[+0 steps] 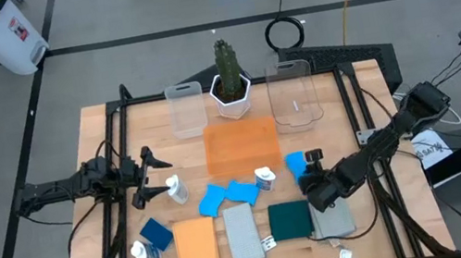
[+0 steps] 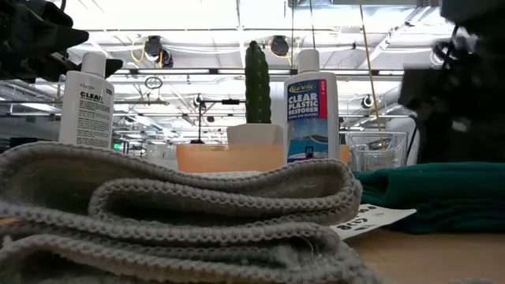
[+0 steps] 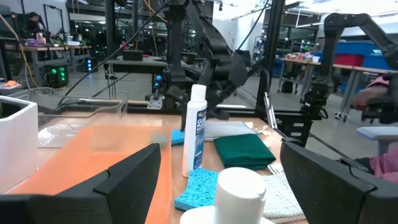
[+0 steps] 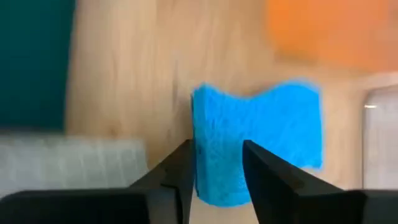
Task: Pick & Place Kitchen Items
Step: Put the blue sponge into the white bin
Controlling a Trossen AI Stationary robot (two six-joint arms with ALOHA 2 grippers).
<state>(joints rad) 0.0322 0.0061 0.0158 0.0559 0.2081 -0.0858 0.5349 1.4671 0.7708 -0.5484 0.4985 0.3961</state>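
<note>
A bright-blue sponge (image 4: 273, 134) lies on the wooden table (image 1: 340, 111) near the orange tray's right corner, and my right gripper (image 4: 216, 165) slants down toward one end of it. My left gripper (image 1: 156, 174) hovers open at the table's left; a white bottle (image 1: 175, 191) stands just in front of it, its cap (image 3: 239, 186) showing between the fingers without touching them. More blue sponges (image 1: 223, 196), another white bottle (image 1: 264, 179), and orange (image 1: 197, 249), grey (image 1: 242, 235) and dark green (image 1: 290, 220) folded cloths lie along the near side. My right gripper has its two fingers above one end of the blue sponge (image 4: 214, 143). One finger (image 4: 180, 168) hovers by that end's edge and the other (image 4: 261, 168) over the sponge's face. The fingers slant down from the table's right. The sponge rests on the table.
The flat orange tray (image 1: 242, 145) lies mid-table, with two clear bins (image 1: 186, 110) (image 1: 292, 95) and a cactus in a white pot (image 1: 229, 82) behind it. A second grey cloth (image 1: 332, 222) lies under my right arm. A third bottle (image 1: 143, 252) lies at the near left.
</note>
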